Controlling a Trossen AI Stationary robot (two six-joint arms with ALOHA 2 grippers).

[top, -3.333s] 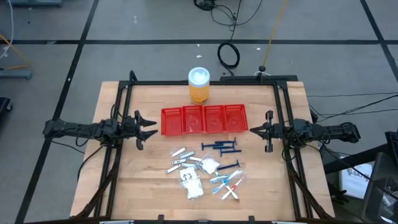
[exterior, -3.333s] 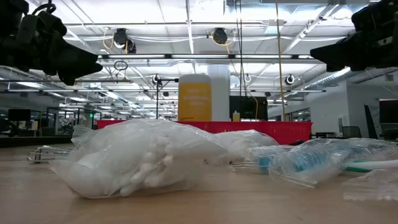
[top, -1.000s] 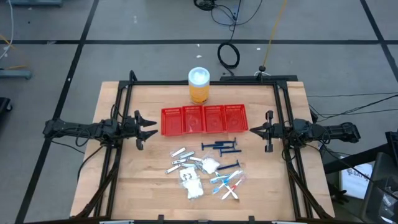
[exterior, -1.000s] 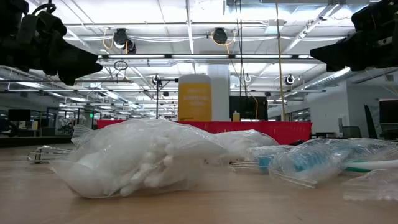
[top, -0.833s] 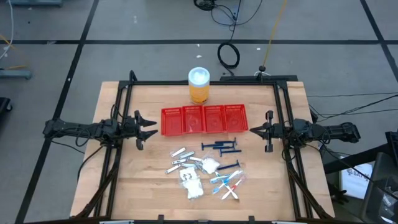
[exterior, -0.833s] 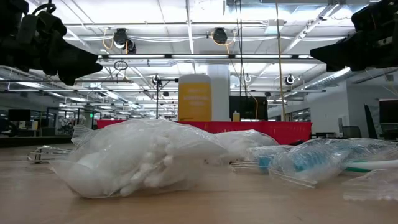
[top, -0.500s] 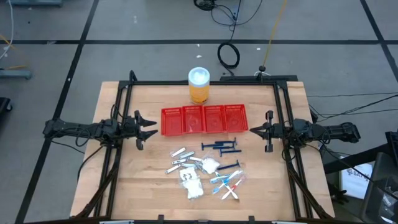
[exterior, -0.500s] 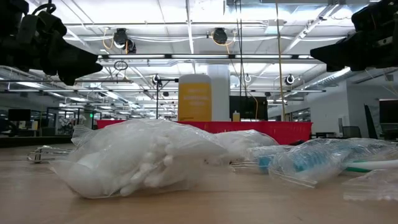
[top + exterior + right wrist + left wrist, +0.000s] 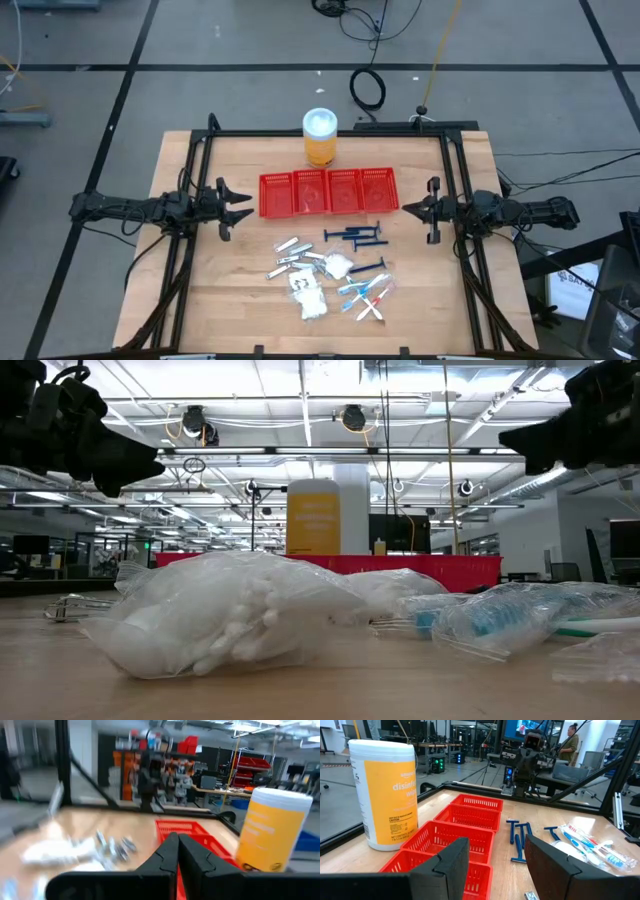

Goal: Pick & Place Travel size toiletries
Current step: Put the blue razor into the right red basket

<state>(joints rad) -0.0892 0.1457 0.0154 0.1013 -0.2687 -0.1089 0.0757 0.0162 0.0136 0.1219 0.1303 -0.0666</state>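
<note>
The toiletries lie loose on the table, nearer its front than the red tray (image 9: 328, 192): dark blue razors (image 9: 355, 236), silvery nail clippers, white crinkly packets (image 9: 308, 295) and sticks in clear wrap (image 9: 368, 298). In the low view a white packet (image 9: 225, 615) lies closest. My left gripper (image 9: 235, 200) hovers open and empty left of the tray; its wrist view (image 9: 497, 870) shows the razors (image 9: 518, 841) ahead. My right gripper (image 9: 432, 212) hovers right of the tray, its fingers shut together (image 9: 178, 851) and empty.
An orange jar with a white lid (image 9: 320, 136) stands behind the tray, by the table's far edge. Black frame rails (image 9: 190, 250) run along the table's left, right and far sides. A person (image 9: 570, 742) stands in the room beyond the table.
My right gripper has risen a little in the low view. My left gripper and the toiletries have kept still.
</note>
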